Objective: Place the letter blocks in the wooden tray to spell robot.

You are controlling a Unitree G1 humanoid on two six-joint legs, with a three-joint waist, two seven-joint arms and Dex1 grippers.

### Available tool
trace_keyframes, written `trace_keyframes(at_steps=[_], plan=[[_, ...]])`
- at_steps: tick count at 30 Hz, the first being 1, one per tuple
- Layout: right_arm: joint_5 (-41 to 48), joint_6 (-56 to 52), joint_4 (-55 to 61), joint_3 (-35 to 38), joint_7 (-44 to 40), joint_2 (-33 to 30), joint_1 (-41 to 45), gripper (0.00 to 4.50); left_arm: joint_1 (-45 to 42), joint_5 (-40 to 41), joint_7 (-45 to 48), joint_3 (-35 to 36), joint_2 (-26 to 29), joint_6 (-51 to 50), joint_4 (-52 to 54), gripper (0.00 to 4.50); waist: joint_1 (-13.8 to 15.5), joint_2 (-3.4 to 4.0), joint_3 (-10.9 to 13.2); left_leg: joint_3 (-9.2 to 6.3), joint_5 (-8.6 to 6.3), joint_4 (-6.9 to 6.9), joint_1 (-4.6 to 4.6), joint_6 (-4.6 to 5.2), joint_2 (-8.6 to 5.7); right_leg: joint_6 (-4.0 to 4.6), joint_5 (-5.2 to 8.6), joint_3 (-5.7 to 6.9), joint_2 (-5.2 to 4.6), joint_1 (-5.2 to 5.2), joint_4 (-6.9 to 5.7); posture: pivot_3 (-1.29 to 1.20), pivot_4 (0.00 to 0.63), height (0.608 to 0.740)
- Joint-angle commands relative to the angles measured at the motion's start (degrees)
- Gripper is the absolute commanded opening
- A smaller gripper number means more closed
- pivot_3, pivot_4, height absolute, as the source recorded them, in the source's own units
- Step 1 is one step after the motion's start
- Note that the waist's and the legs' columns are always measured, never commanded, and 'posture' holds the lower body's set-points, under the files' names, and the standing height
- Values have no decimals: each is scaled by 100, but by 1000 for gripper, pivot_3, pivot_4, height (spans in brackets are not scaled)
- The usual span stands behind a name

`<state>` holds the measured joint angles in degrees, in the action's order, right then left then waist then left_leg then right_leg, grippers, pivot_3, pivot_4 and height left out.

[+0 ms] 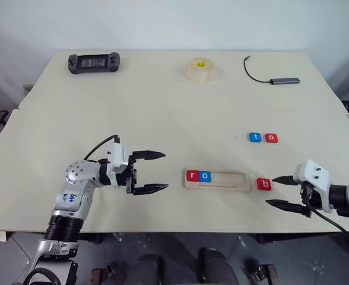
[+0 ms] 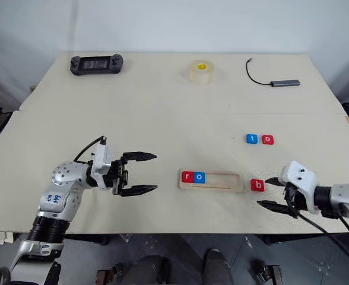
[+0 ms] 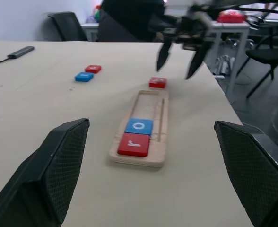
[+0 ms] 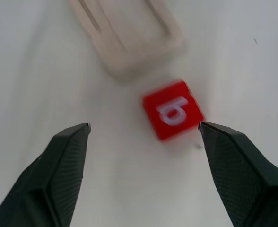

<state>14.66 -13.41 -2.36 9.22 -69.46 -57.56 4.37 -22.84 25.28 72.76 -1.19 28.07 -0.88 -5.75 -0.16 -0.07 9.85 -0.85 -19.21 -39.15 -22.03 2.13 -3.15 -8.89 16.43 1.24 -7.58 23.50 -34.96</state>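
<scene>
The long pale-wood tray point(image 1: 217, 180) near the cream tabletop's point(image 1: 162, 113) front edge holds a red "r" tile point(image 1: 192, 175) and blue "o" tile point(image 1: 205, 176). Right gripper point(image 1: 284, 191), fingers apart, faces the red "b" tile point(image 1: 263, 184) beside the tray's right end, seemingly next to grasp; left gripper point(image 1: 148, 172) hovers open and empty

Two head cameras look down from above on the whole worktop point(image 1: 162, 107). Each wrist camera sits low and close, both seeing the wooden tray point(image 3: 140, 132).
</scene>
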Motion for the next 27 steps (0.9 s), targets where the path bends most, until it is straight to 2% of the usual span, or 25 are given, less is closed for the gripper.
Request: trace_keyframes(at_steps=[1, 7, 10, 15, 16, 21, 27], plan=[[-209, 755, -823, -252, -249, 62, 525, 3824, 38, 11, 29, -9, 56, 63, 221, 4500, 4, 0, 0, -1, 1, 0, -2, -2, 2, 0, 0, 2, 1, 2, 0, 0, 150, 740], [-361, 1050, -1666, -674, -559, 231, 1089, 3824, 167, 22, -63, 0, 67, 3, 376, 4500, 12, 1, 0, -10, 2, -6, -2, -5, 3, 0, 0, 12, -3, -7, 8, 0, 150, 740], [-379, 997, -1742, -777, -715, 227, 1116, 3260, 189, 29, -90, 2, 70, -20, 411, 4500, 12, 1, 0, -13, 3, -6, -2, -8, 6, 0, 0, 14, -2, -8, 8, 0, 150, 740], [-271, 1060, -1840, -671, -659, 378, 1207, 1565, 166, 26, -91, 30, 90, -34, 368, 4500, 10, 0, -1, -13, 3, -8, -1, -9, 6, 0, 0, 14, -2, -11, 8, 0, 150, 740], [-252, 1078, -1817, -655, -655, 401, 1206, 1463, 157, 23, -85, 30, 93, -34, 350, 4500, 4, 1, -1, -13, 3, -8, -1, -10, 6, 0, 0, 14, -1, -11, 8, 0, 150, 740], [-178, 1071, -1560, -541, -689, 272, 1148, 1463, 116, 4, -74, 21, 89, -23, 279, 4500, -2, 1, -1, -11, 4, -8, 1, -14, 10, 1, 0, 14, 1, -10, 6, 0, 150, 740], [83, 392, -549, -757, -1322, -112, 1506, 1463, 149, 5, -56, 38, 116, -15, 262, 4500, 8, 10, 2, -11, 4, -8, -4, -14, 9, 1, 0, 12, -1, -1, 5, 0, 150, 740]])
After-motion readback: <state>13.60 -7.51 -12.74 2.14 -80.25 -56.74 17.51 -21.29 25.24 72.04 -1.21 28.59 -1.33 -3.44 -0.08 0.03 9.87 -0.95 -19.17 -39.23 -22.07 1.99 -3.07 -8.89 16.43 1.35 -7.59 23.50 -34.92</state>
